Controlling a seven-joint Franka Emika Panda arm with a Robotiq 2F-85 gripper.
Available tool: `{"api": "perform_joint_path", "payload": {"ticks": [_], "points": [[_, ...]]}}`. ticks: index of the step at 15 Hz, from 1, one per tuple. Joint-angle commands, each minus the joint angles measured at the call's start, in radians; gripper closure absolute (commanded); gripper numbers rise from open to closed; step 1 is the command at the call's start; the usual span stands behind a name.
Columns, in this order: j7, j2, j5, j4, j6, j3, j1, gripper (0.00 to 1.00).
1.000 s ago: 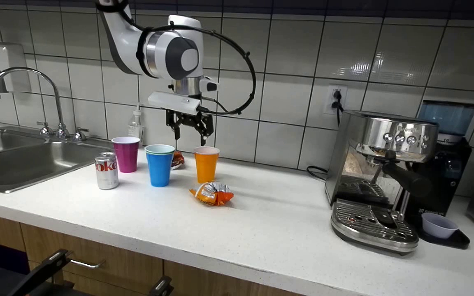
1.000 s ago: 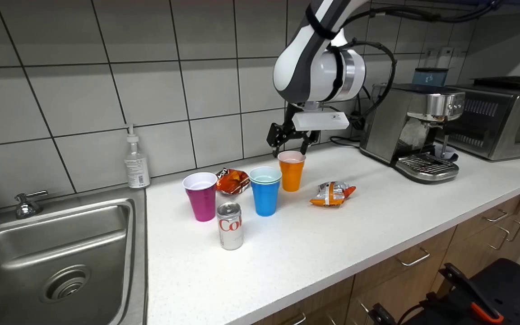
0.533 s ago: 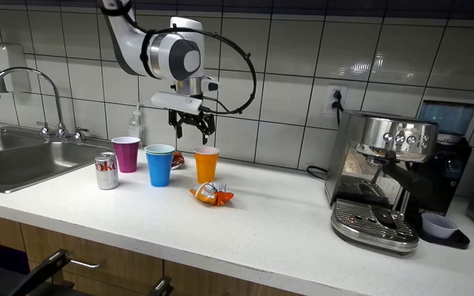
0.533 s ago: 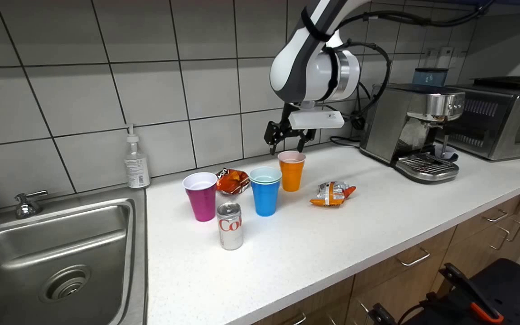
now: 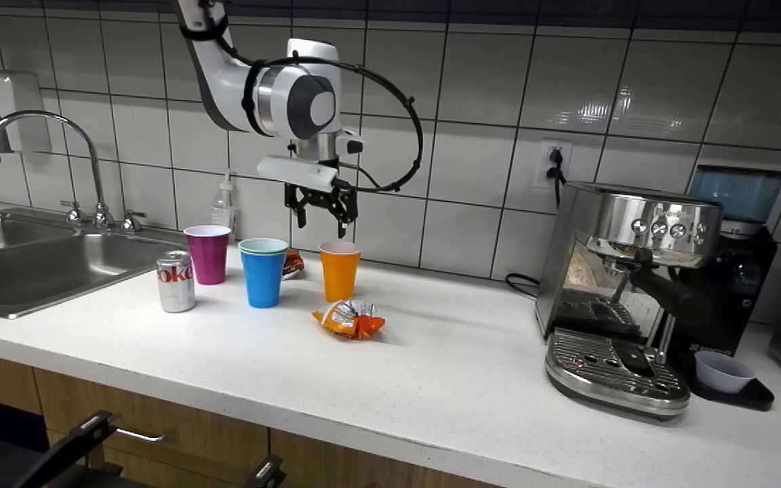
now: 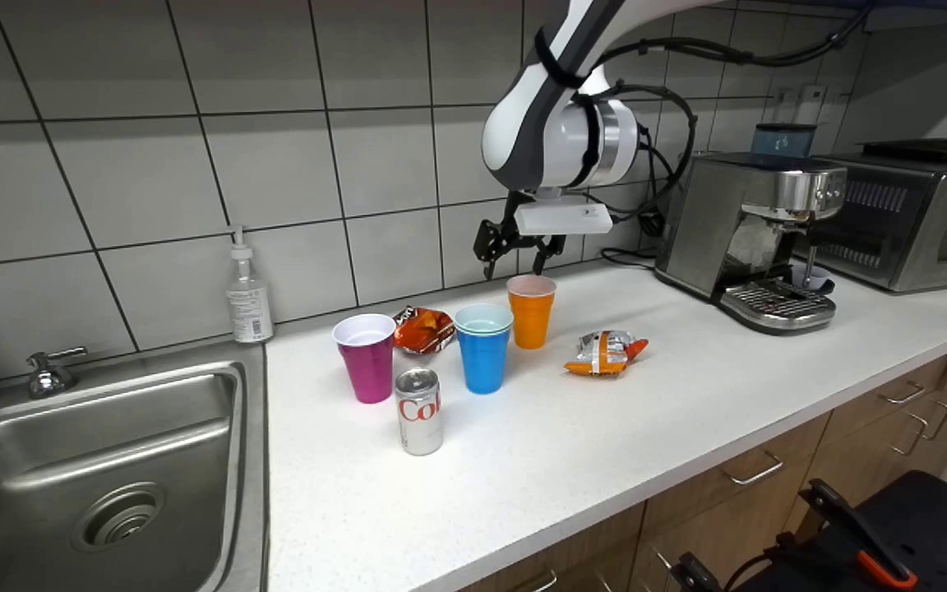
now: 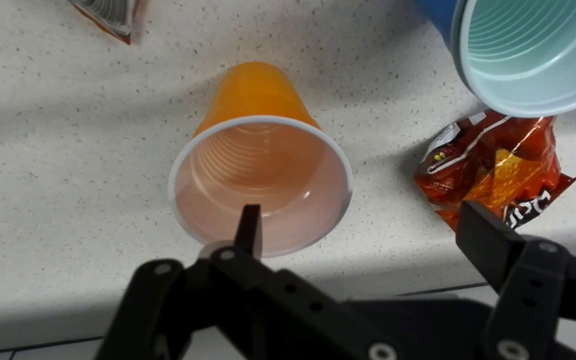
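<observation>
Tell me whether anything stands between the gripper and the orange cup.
Nothing visible does. In both exterior views, the open gripper hangs higher than the orange cup; the blue cup stands off to one side.

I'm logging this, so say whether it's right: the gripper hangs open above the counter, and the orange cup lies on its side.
Not quite: the orange cup stands upright, as both exterior views show. The gripper does hang open above the counter.

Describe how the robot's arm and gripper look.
The arm is smooth and white with dark grey panels, silver bands and black straps; a black cable loops off it. The gripper is black and angular, with two fingers and a white bar above.
</observation>
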Motion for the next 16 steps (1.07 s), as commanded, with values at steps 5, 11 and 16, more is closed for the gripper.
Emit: {"api": "perform_joint_path", "payload": {"ticks": [5,11,16], "points": [[0.045,0.054,-0.043,0.078,-0.058,-0.007,0.004,0.00],[0.068,0.098,-0.058,0.108,-0.064,-0.015,0.010,0.00],[0.070,0.126,-0.059,0.130,-0.072,-0.014,0.009,0.00]]}}
